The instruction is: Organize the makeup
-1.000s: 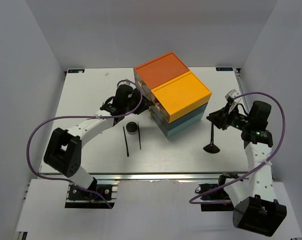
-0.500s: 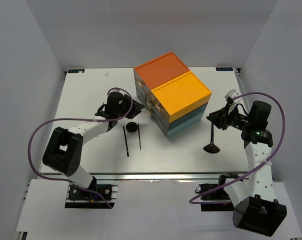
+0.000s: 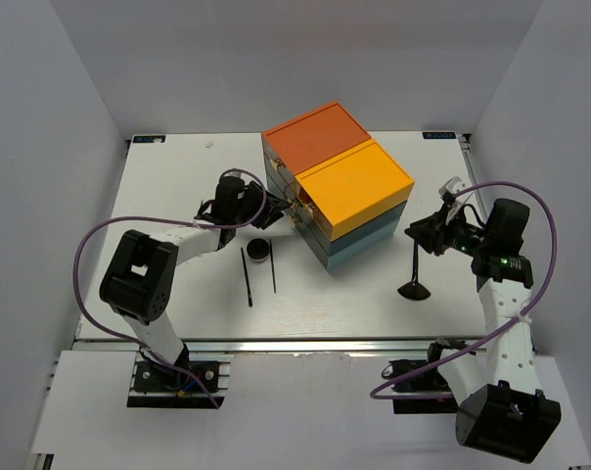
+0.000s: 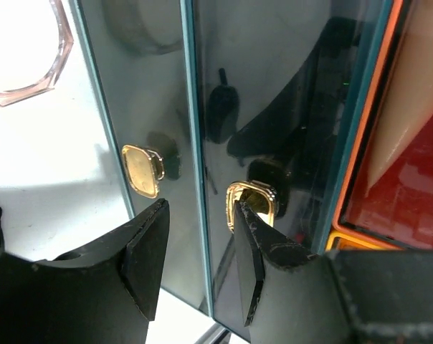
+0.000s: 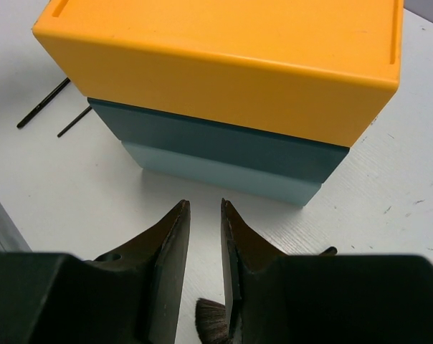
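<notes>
1. Drawer box (image 3: 354, 186): orange, yellow and teal sections, mid-table (image 3: 168, 186). In the left wrist view its fronts are dark, glossy teal with gold pulls (image 4: 141, 170), and what sits behind them is hidden. At that view's right edge an orange-framed compartment holds a beige tapered thing (image 4: 406, 122) on red. Cannot tell which item it is.
2. Left gripper (image 4: 198, 229): jaws apart, up against the box fronts, with the seam between two fronts running up between the fingers. The right finger is just in front of the second gold pull. Nothing is clamped.
3. Right gripper (image 5: 206, 215): narrow gap between the jaws, bare table seen through it, nothing between the tips. It hangs over the black flared brush (image 3: 414, 286); contact cannot be told.
4. The brush is on the table right of the box, thin handle toward the gripper, dark flared head nearer the front edge.
5. Round black compact (image 3: 259, 251) is left of the box's front corner. Two thin black sticks (image 3: 248, 277) lie just beside it, roughly parallel and apart.
6. Pinkish jar (image 4: 23, 57): clear faceted rim, on the table left of the fronts.
</notes>
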Controlling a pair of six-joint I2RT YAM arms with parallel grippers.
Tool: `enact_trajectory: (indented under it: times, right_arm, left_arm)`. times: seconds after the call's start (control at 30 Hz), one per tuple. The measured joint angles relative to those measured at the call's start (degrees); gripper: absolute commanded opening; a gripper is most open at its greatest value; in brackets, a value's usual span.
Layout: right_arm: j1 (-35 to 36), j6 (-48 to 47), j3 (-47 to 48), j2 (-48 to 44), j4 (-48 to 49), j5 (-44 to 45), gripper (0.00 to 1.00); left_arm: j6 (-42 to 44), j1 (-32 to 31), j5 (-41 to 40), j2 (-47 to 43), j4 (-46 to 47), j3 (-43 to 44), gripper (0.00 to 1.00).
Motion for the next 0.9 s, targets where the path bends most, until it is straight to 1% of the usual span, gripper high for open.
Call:
enact_trajectory:
  times: [0.23,0.33,0.37,0.4,0.43,0.5,0.53,0.57,0.73,0.8,0.87,0.9]
  right_arm:
    - [0.0,-0.8,-0.6,0.0,-0.1,0.2,0.30]
    - [0.0,-0.8,-0.6,0.2,-0.1,0.2,0.30]
    - [0.0,-0.8,-0.6,0.3,-0.1,0.2,0.30]
    - [0.0,-0.8,-0.6,0.4,-0.1,0.2,0.30]
    - [0.0,-0.8,-0.6,0.6,-0.1,0.2,0.30]
    - [0.0,-0.8,-0.6,0.8,-0.1,0.2,0.30]
    - [0.0,-0.9,-0.6,0.8,-0.1,0.2,0.30]
    - [0.0,-0.9,-0.6,0.8,-0.1,0.2,0.30]
    - [0.0,-0.9,-0.6,1.0,0.0,0.2,0.30]
    - [0.0,-0.9,-0.6,1.1,0.0,0.2,0.30]
    - [0.0,-0.9,-0.6,1.1,0.0,0.2,0.30]
    - [0.0,-0.9,-0.6,1.1,0.0,0.3,0.30]
  left_arm:
    - [-2.4,0.3,0.7,-0.7,6.3,-2.5,0.38]
    - [-3.0,0.2,1.2,-1.8,9.0,-3.9,0.39]
    - [-3.2,0.3,1.5,-2.0,9.6,-4.2,0.38]
    - [-3.5,0.3,1.8,-2.1,10.2,-4.4,0.30]
    - [-3.8,0.3,2.0,-2.1,11.2,-4.7,0.31]
    - [-4.1,0.3,2.4,-2.3,12.4,-5.2,0.37]
    - [-4.2,0.3,2.7,-2.3,12.6,-5.3,0.48]
    - [-4.0,0.3,2.9,-2.4,12.7,-5.3,0.50]
    - [-4.3,0.3,3.8,-2.3,13.0,-5.2,0.55]
    - [-4.3,0.3,4.3,-1.7,13.0,-4.5,0.53]
    - [-4.1,0.3,4.7,-0.6,12.8,-3.0,0.49]
    - [-3.9,0.3,5.0,0.0,12.6,-2.4,0.48]
